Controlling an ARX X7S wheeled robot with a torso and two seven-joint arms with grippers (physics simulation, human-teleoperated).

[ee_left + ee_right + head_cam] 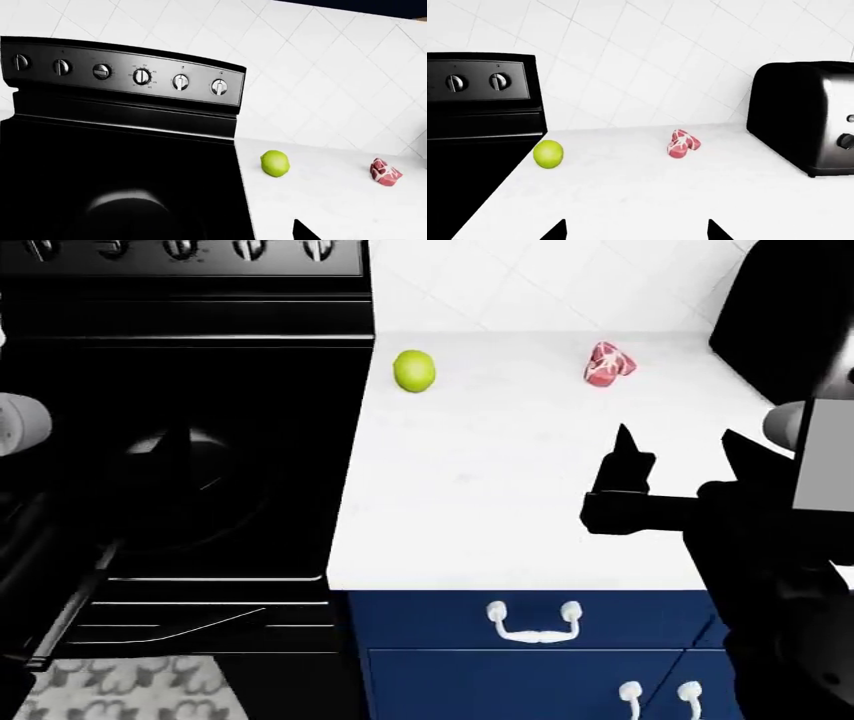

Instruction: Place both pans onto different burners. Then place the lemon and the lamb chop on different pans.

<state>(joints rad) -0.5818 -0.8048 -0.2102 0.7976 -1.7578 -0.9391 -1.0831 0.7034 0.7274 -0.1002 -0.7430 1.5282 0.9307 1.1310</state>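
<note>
The lemon [414,371] lies on the white counter [507,510] close to the stove's edge, with the lamb chop [609,364] to its right; both also show as lemon [275,163] [548,153] and lamb chop [385,172] [683,143]. My right gripper [681,455] [636,232] hovers open and empty over the counter, well short of both. My left gripper [174,455] hangs over the black cooktop [267,390]; one fingertip [303,232] shows wide to the side. A faint round dark shape, apparently a pan [127,205] [187,485], lies under it. The burners cannot be made out.
A black toaster [807,115] [787,310] stands at the counter's back right. The stove's control panel with knobs [141,76] rises behind the cooktop. Blue drawers with white handles [534,622] lie below the counter's front edge. A tiled wall closes the back.
</note>
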